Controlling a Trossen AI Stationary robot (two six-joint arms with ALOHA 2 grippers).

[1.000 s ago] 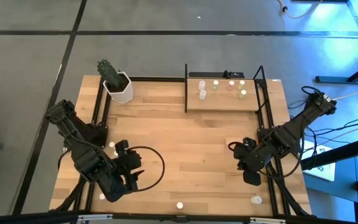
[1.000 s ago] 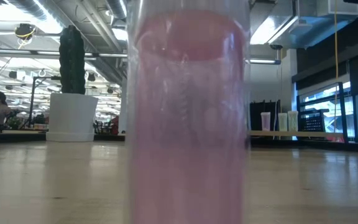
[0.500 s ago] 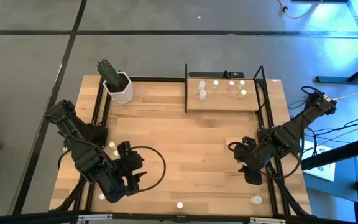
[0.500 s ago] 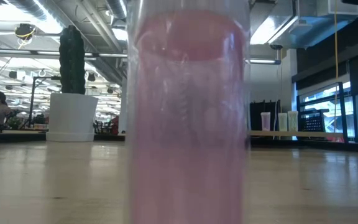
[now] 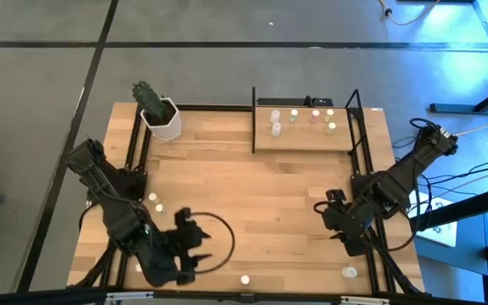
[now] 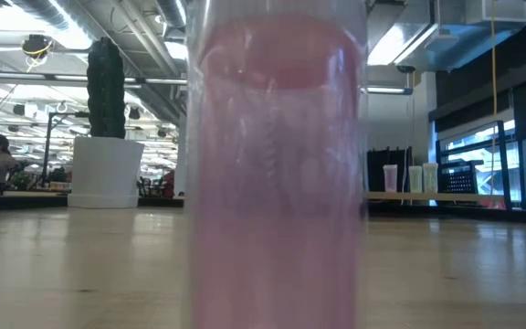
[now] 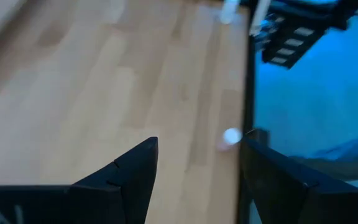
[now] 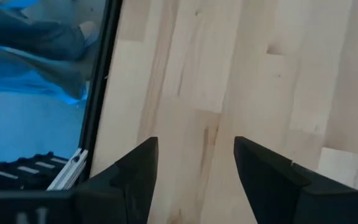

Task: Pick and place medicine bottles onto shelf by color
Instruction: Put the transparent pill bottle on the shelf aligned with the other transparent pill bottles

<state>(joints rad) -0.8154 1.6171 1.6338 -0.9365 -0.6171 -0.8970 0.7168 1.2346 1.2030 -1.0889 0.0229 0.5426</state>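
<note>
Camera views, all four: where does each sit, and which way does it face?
High: overhead, straight down on the wooden table, both arms, light-wood shelf.
Low: at tabletop height, blocked in the middle by a pinkish bottle; no arm shows.
Left wrist: past open left gripper toward a small white bottle at the table edge.
Right wrist: past open right gripper, bare wood.
Shared: white hexagonal plant pot, high and low.

Your left gripper (image 5: 195, 258) has swung toward the table's near edge, uncovering a bottle (image 5: 160, 208); your right gripper (image 5: 348, 240) has opened wider
</note>
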